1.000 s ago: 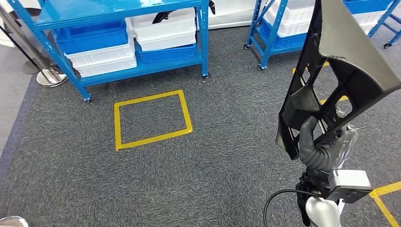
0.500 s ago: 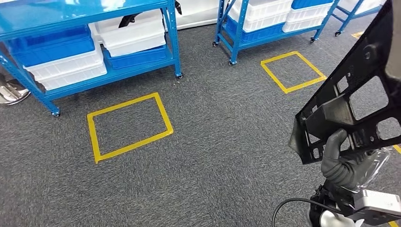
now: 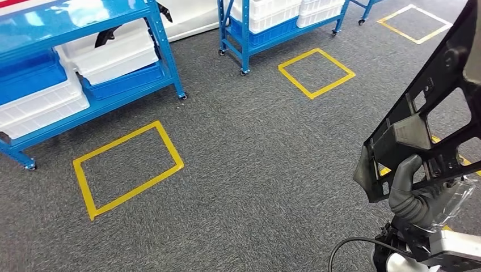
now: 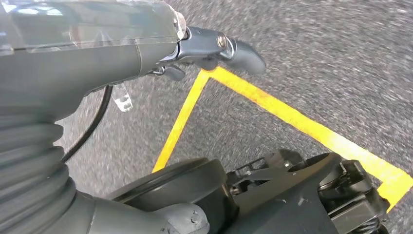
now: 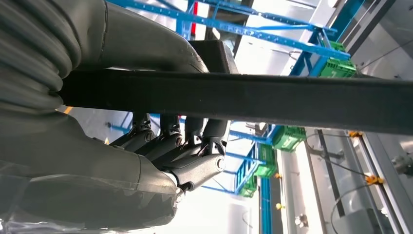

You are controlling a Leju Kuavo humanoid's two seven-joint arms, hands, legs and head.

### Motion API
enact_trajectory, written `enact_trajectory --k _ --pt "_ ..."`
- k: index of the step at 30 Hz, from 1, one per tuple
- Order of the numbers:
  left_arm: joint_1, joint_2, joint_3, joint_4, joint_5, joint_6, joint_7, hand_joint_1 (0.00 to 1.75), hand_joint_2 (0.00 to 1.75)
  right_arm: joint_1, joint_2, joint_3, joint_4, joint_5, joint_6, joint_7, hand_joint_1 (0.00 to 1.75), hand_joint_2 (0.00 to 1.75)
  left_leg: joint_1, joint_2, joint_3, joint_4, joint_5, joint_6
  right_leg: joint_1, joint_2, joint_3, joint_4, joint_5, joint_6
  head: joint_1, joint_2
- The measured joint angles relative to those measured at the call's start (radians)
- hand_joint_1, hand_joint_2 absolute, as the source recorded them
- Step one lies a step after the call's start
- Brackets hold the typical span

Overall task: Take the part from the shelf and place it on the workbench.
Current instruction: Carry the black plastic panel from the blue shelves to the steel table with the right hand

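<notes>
Black plastic is filling the space above the right hand [image 3: 417,195], which is gripping the part [image 3: 422,127] by its lower edge. The thumb is hooking up over a rib of the part and the fingers [image 5: 168,141] are curling round the flat bar from the other side, as the right wrist view is showing. The part itself is rising steeply up and away from the hand, a wide frame with several cut-outs, tilted rather than level.

The left hand [image 4: 214,48] is hanging low beside the robot's body and holding nothing; its dark fingers are reaching out over the grey carpet [image 3: 249,170] and a line of yellow tape [image 4: 292,119], though how far apart they are I cannot tell from this angle.

Beyond the gripping hand, well apart from it, blue shelves [image 3: 91,56] with white and blue bins are standing along the far side of the floor, and yellow taped squares [image 3: 127,167] are marking the carpet between. No workbench is in sight.

So the picking step looks finished and the carrying step is in hand: the robot is judged to be walking the part away from the shelves. The next move is calling for a firm, unchanged grip while the body is turning toward the bench, since the tall part could swing or slip on such a low hold, and then a careful lowering once a surface is in reach.
</notes>
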Motion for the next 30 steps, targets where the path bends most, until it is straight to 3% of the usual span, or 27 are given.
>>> enact_trajectory --k 2,3,5,7,9,11,13,14,15,17,19,20,22,23,25,26,28,29,30 --pt "0.003 0.001 0.0 0.0 0.0 -0.001 0.001 0.0 1.75 0.0 0.0 0.0 -0.001 0.0 0.0 0.0 1.75 1.75 0.0 -0.041 0.05 -0.13 0.077 0.012 0.001 0.029 0.0 0.002 0.001 0.002 0.001 0.0" --pt "0.004 0.002 0.0 0.0 0.0 -0.001 0.001 0.0 1.75 0.0 0.0 0.0 -0.001 0.0 0.0 0.0 1.75 1.75 0.001 -0.066 0.069 -0.184 0.099 0.018 0.0 0.041 -0.003 0.003 0.003 0.005 0.001 0.0" --pt "0.004 0.002 0.0 0.0 0.0 -0.001 0.001 0.0 1.75 0.001 0.001 0.0 -0.001 -0.001 0.0 0.0 1.75 1.75 -0.002 -0.091 0.082 -0.227 0.104 0.025 -0.005 0.063 -0.015 0.002 0.011 0.019 -0.001 0.0" --pt "0.003 0.0 0.0 0.0 -0.001 0.0 0.001 0.0 1.75 0.004 0.001 -0.001 -0.001 -0.001 0.0 0.0 1.75 1.75 -0.003 -0.068 0.087 -0.242 0.109 0.032 -0.009 0.076 -0.023 -0.001 0.019 0.033 -0.003 0.0" --pt "0.005 -0.001 0.0 0.0 -0.001 0.0 0.001 0.0 1.75 0.005 0.001 -0.002 -0.003 -0.001 0.0 0.0 1.75 1.75 0.001 -0.04 0.094 -0.259 0.12 0.043 -0.004 0.029 -0.041 0.033 -0.003 0.042 0.001 0.0" --pt "0.009 -0.002 0.0 0.0 -0.002 0.0 0.001 0.0 1.75 0.004 0.001 -0.002 -0.004 -0.001 0.0 0.0 1.75 1.75 0.0 -0.009 0.097 -0.266 0.125 0.05 -0.001 -0.034 -0.094 0.142 -0.063 0.048 0.005 0.0" --pt "0.012 -0.001 0.0 0.0 -0.002 0.0 0.001 0.0 1.75 0.005 0.001 -0.002 -0.003 -0.001 0.0 0.0 1.75 1.75 -0.004 0.02 0.096 -0.265 0.124 0.051 -0.006 -0.05 -0.147 0.252 -0.103 0.055 0.006 0.0" --pt "0.013 -0.001 0.0 0.0 -0.002 0.0 0.001 0.0 1.75 0.005 0.001 -0.002 -0.003 -0.001 0.0 0.0 1.75 1.75 -0.004 0.034 0.096 -0.265 0.122 0.05 -0.008 -0.053 -0.151 0.265 -0.099 0.058 0.006 0.0" --pt "0.013 -0.001 0.0 0.0 -0.002 0.0 0.002 0.0 1.75 0.005 0.001 -0.002 -0.003 -0.001 0.0 0.0 1.75 1.75 -0.004 0.048 0.097 -0.265 0.12 0.048 -0.01 -0.057 -0.136 0.241 -0.078 0.06 0.006 0.0" --pt "0.014 -0.001 0.0 0.0 -0.002 0.0 0.002 0.0 1.75 0.005 0.001 -0.002 -0.003 -0.001 0.0 0.0 1.75 1.75 -0.005 0.071 0.103 -0.261 0.112 0.04 -0.011 -0.09 -0.062 0.114 -0.021 0.061 0.006 0.0" --pt "0.015 0.0 0.0 0.0 -0.002 0.0 0.002 0.0 1.75 0.004 0.001 -0.002 -0.003 -0.001 0.0 0.0 1.75 1.75 -0.011 0.088 0.105 -0.255 0.102 0.029 -0.005 -0.123 -0.008 0.018 0.003 0.048 0.005 0.0" --pt "0.015 0.0 0.0 0.0 -0.005 0.001 0.002 0.0 1.75 0.004 0.001 -0.002 -0.003 -0.001 0.0 0.0 1.75 1.75 -0.014 0.095 0.106 -0.253 0.098 0.024 0.0 -0.127 -0.001 0.003 0.001 0.04 0.003 0.0" --pt "0.015 0.002 -0.007 0.0 -0.024 0.01 0.0 0.0 1.75 0.004 0.001 -0.002 -0.003 0.003 -0.001 -0.004 1.75 1.75 -0.015 0.109 0.11 -0.251 0.091 0.015 0.003 -0.106 -0.003 0.002 0.001 0.024 0.001 0.0" --pt "0.015 0.005 -0.015 0.0 -0.037 0.014 -0.004 0.0 1.75 0.003 0.003 -0.003 -0.003 0.008 -0.002 -0.009 1.75 1.75 -0.012 0.103 0.109 -0.244 0.083 0.01 0.002 -0.096 -0.004 0.0 0.002 0.018 0.0 0.0" --pt "0.015 0.012 -0.029 0.0 -0.052 0.019 -0.014 0.0 1.75 -0.003 0.007 -0.003 0.0 0.018 -0.007 -0.02 1.75 1.75 -0.007 0.059 0.085 -0.18 0.038 0.001 -0.001 -0.077 -0.005 -0.004 0.006 0.004 -0.003 0.0" --pt "0.013 0.015 -0.033 0.0 -0.054 0.019 -0.019 0.0 1.75 -0.006 0.01 -0.003 0.002 0.021 -0.009 -0.023 1.75 1.75 -0.005 0.032 0.059 -0.117 0.004 -0.001 0.0 -0.068 -0.005 -0.004 0.006 0.0 -0.004 0.0" --pt "0.006 0.017 -0.036 0.0 -0.053 0.018 -0.024 0.0 1.75 -0.009 0.014 -0.003 0.009 0.023 -0.011 -0.026 1.75 1.75 -0.005 0.011 0.002 0.012 -0.047 -0.002 0.002 -0.048 -0.005 -0.003 0.006 -0.005 -0.004 0.0" --pt "0.003 0.018 -0.037 0.0 -0.052 0.017 -0.024 0.0 1.75 -0.009 0.016 -0.003 0.012 0.023 -0.012 -0.027 1.75 1.75 -0.005 0.009 -0.01 0.041 -0.047 -0.001 0.003 -0.036 -0.005 -0.001 0.006 -0.006 -0.004 0.0" --pt "0.001 0.019 -0.038 0.0 -0.051 0.015 -0.021 0.0 1.75 -0.009 0.018 -0.003 0.015 0.024 -0.012 -0.027 1.75 1.75 -0.004 0.008 -0.006 0.031 -0.026 0.001 0.004 -0.022 -0.004 0.0 0.006 -0.006 -0.004 0.0"
